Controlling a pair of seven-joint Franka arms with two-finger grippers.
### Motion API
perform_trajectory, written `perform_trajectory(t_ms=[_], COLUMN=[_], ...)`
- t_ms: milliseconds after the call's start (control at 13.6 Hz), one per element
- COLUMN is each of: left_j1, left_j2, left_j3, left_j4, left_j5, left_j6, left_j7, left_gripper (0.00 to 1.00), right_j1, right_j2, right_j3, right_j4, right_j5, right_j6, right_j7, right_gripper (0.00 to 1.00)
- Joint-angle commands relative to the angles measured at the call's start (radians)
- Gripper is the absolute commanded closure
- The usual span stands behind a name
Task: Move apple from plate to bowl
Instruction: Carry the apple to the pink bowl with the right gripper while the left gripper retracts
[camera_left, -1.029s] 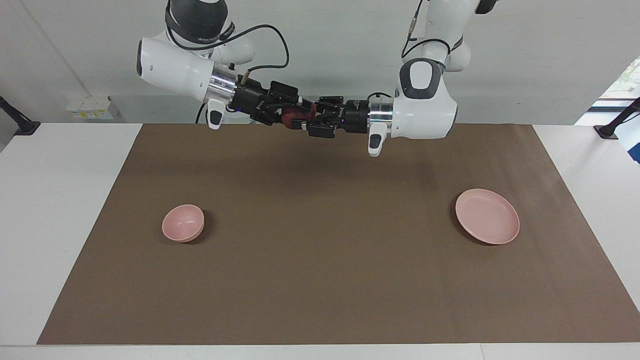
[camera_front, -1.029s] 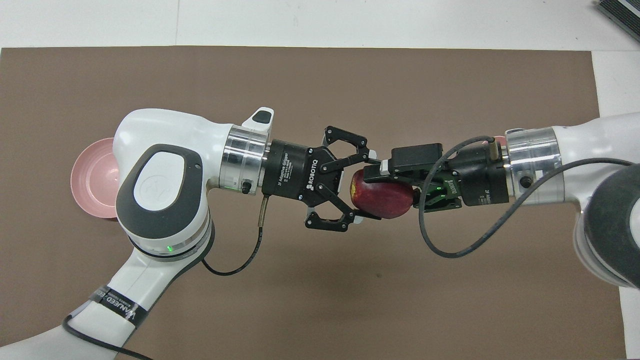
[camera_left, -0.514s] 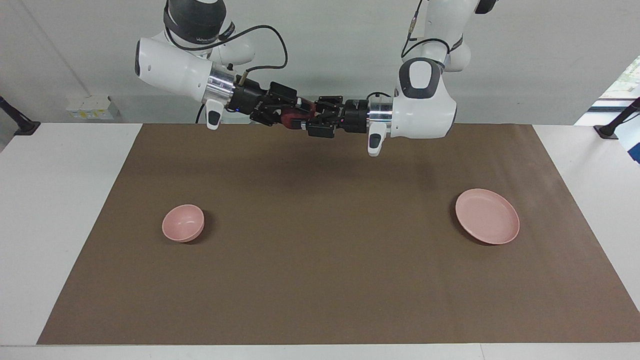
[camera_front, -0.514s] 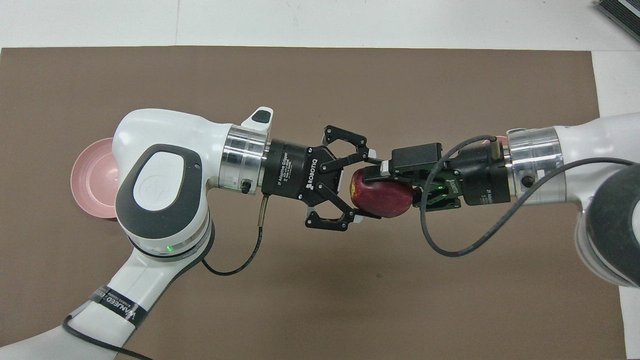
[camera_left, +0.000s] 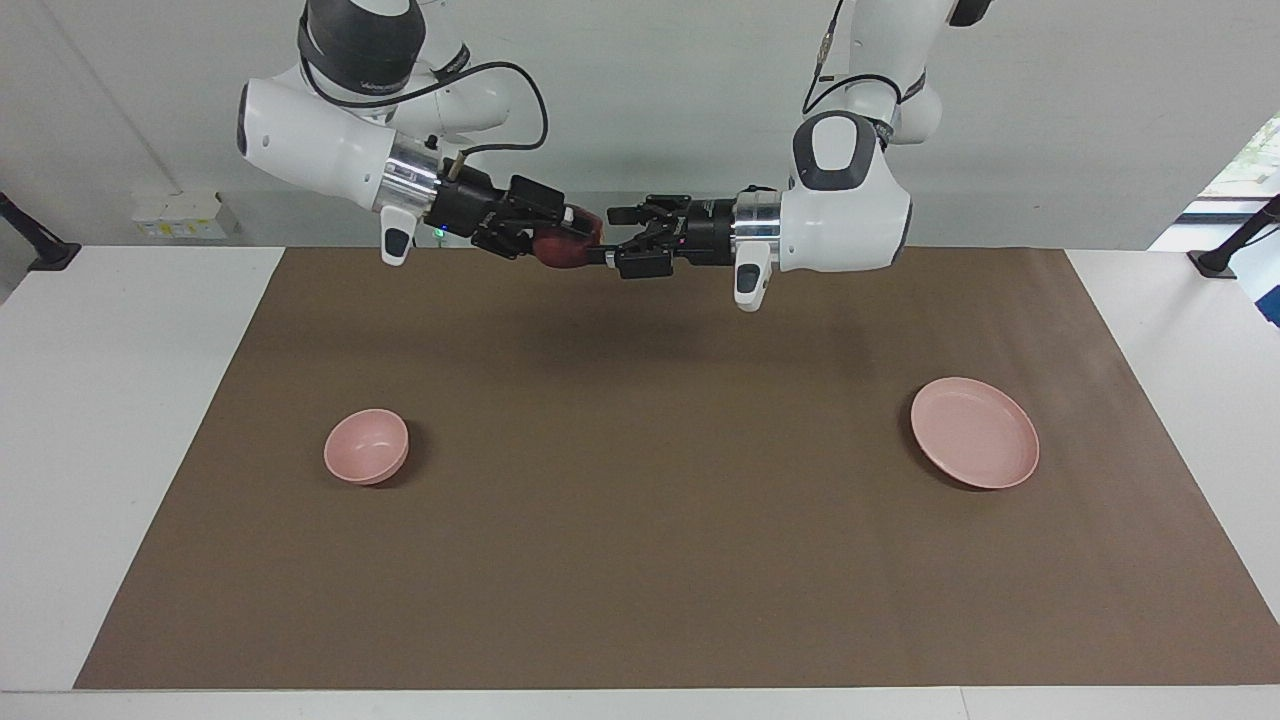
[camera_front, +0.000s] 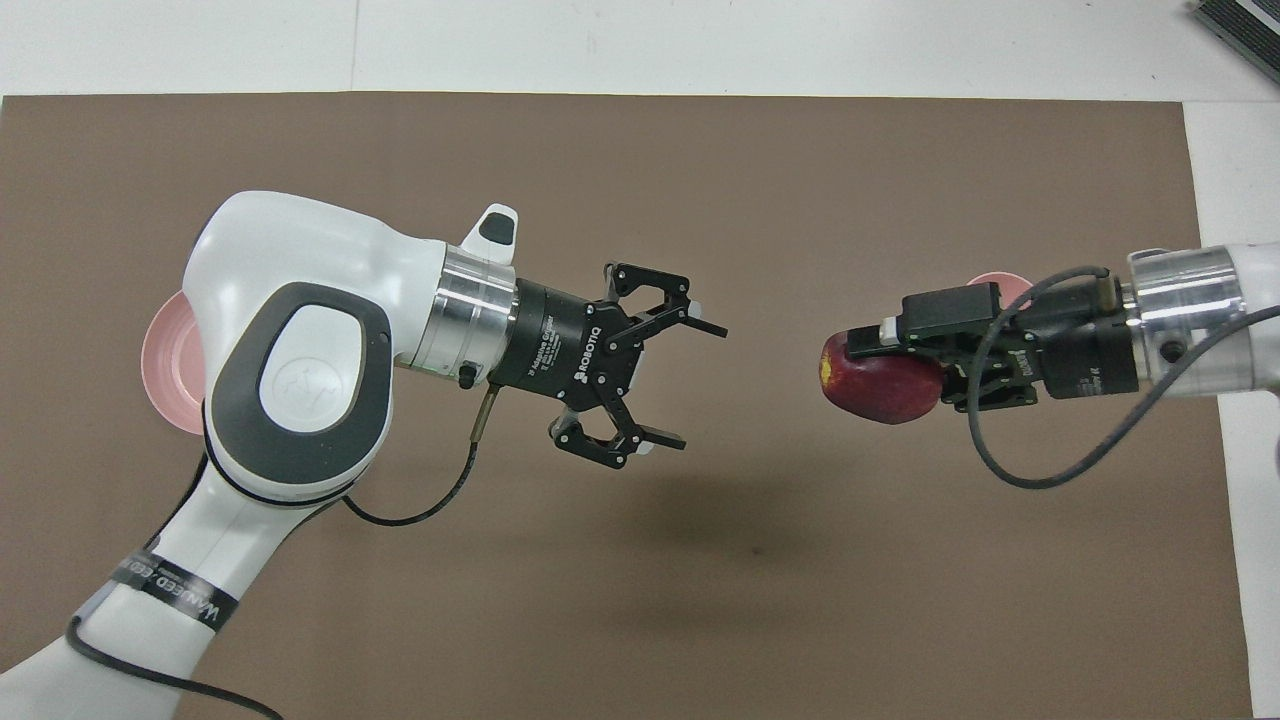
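The dark red apple (camera_left: 556, 252) (camera_front: 890, 392) hangs in the air over the brown mat, and my right gripper (camera_left: 572, 240) (camera_front: 868, 372) is shut on it. My left gripper (camera_left: 612, 237) (camera_front: 700, 387) stands open and holds nothing, a short gap away from the apple, over the middle of the mat. The small pink bowl (camera_left: 366, 446) sits toward the right arm's end; from overhead only its rim (camera_front: 1003, 286) peeks out past the right gripper. The flat pink plate (camera_left: 974, 432) lies bare toward the left arm's end, and the left arm partly covers it (camera_front: 165, 360) in the overhead view.
A brown mat (camera_left: 640, 560) covers most of the white table (camera_left: 120, 420). Nothing but the bowl and the plate rests on it. Both arms stretch level above the middle of the mat.
The left gripper has opened and let go of the apple, then drawn back toward its own end. The right gripper has carried the apple away toward the right arm's end.
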Motion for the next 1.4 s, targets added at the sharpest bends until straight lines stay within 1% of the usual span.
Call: perform_trajectory(t_ms=[0,220,367,441,514,588,661,735,808,882,955,1102,1322], left_j1=[0.026,0.068,0.127,0.173,0.216,0.232,0.253,0.260,0.261,0.281,0.315,0.358,0.407], left_j2=[-0.020,-0.017,-0.016,-0.013,-0.011,-0.013,-0.008,-0.003,-0.002,-0.002,0.001,0.000,-0.005], left_j3=[0.000,0.000,0.000,0.000,0.000,0.003,0.024,0.026,0.029,0.031,0.031,0.031,0.031], left_j4=[-0.015,-0.014,-0.014,-0.014,-0.015,-0.023,-0.012,-0.006,0.002,0.002,0.005,0.005,0.049], left_j5=[0.189,0.427,0.560,0.604,0.615,0.627,0.697,0.786,0.849,0.871,0.876,0.877,0.879], left_j6=[-0.001,0.017,0.014,0.014,0.006,0.016,0.017,0.022,0.022,0.020,0.020,0.020,0.003], left_j7=[-0.007,-0.006,-0.009,-0.009,-0.009,-0.009,-0.003,0.002,0.020,0.063,0.148,0.371,0.607], left_gripper=[0.00,0.00,0.00,0.00,0.00,0.00,0.00,0.00,0.00,0.00,0.00,0.00,0.00], right_j1=[-0.036,-0.044,-0.053,-0.060,-0.064,-0.064,-0.064,-0.062,-0.056,-0.053,-0.047,-0.042,-0.042], right_j2=[0.005,0.025,0.071,0.106,0.137,0.157,0.182,0.202,0.222,0.242,0.261,0.292,0.331], right_j3=[0.010,0.010,0.009,0.010,0.010,0.010,0.010,0.012,0.012,0.012,0.012,0.012,0.012], right_j4=[0.006,0.011,0.017,0.028,0.034,0.034,0.034,0.034,0.037,0.042,0.042,0.040,0.037], right_j5=[-0.211,-0.464,-0.588,-0.682,-0.774,-0.849,-0.924,-0.990,-1.046,-1.090,-1.129,-1.184,-1.200], right_j6=[0.002,0.048,0.092,0.123,0.159,0.204,0.248,0.291,0.320,0.337,0.360,0.381,0.419], right_j7=[-0.054,-0.063,-0.138,-0.182,-0.230,-0.264,-0.279,-0.284,-0.284,-0.283,-0.281,-0.270,-0.243], right_gripper=[1.00,1.00,1.00,1.00,1.00,1.00,1.00,1.00,1.00,1.00,1.00,1.00,1.00])
